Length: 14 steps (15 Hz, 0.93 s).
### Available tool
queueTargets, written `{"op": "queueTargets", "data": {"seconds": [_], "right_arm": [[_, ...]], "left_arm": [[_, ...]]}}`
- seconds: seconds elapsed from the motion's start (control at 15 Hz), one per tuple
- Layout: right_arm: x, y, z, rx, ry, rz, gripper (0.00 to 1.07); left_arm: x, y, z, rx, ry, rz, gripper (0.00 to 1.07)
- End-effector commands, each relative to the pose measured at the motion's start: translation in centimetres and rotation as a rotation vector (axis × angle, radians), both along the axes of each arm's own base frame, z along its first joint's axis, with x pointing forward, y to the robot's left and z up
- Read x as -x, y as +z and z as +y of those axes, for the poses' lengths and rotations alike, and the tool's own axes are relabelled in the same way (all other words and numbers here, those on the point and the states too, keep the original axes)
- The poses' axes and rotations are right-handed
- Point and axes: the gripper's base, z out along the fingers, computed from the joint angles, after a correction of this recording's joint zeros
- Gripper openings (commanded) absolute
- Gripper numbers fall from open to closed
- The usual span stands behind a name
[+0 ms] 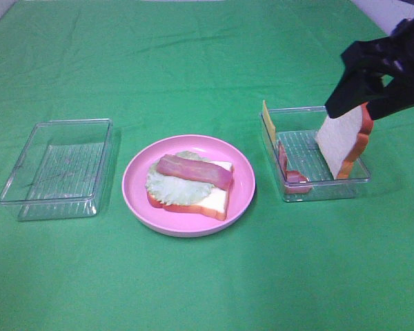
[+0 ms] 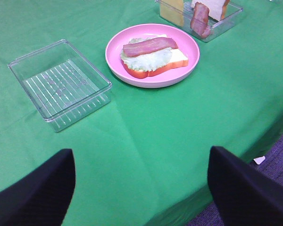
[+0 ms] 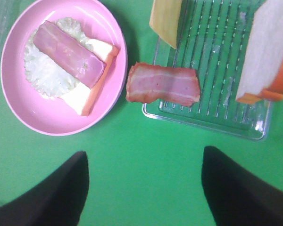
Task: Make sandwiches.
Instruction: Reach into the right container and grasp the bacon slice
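Judged bread light, stiff, slick; best pinched across its faces near top edge. Found right pincer gaping, empty; left pincer likewise.

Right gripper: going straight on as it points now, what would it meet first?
Probably the pink-red toy bacon strip at the clear plastic tray edge, lying ahead of the open right gripper; depth is unclear, so maybe green tablecloth first.
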Motion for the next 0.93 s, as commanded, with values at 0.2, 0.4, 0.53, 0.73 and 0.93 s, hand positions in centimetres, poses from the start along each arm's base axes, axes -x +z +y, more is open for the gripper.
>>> {"op": "queueTargets", "data": {"seconds": [0.2, 0.4, 0.53, 0.73, 0.93], "right_arm": [[-4.1, -2.2, 4.7, 0.19, -0.033, 0.146, 0.64], [-6.5, -4.4, 6.1, 0.208, -0.028, 0.224, 0.64], [-7.9, -6.6, 6.6, 0.222, -0.037, 0.268, 0.64], [-8.9, -10.0, 7.0, 0.243, -0.045, 0.335, 0.63], [-9.3, -11.1, 7.1, 0.243, -0.049, 0.337, 0.47]], "left_arm": [[0.2, 0.0, 0.1, 0.019, -0.006, -0.02, 0.74], [0.2, 0.0, 0.1, 0.019, -0.006, -0.02, 0.74], [0.2, 0.0, 0.1, 0.019, -0.006, -0.02, 0.74], [0.2, 0.0, 0.1, 0.019, -0.006, -0.02, 0.74], [0.2, 0.0, 0.1, 0.02, -0.005, -0.02, 0.74]]}}
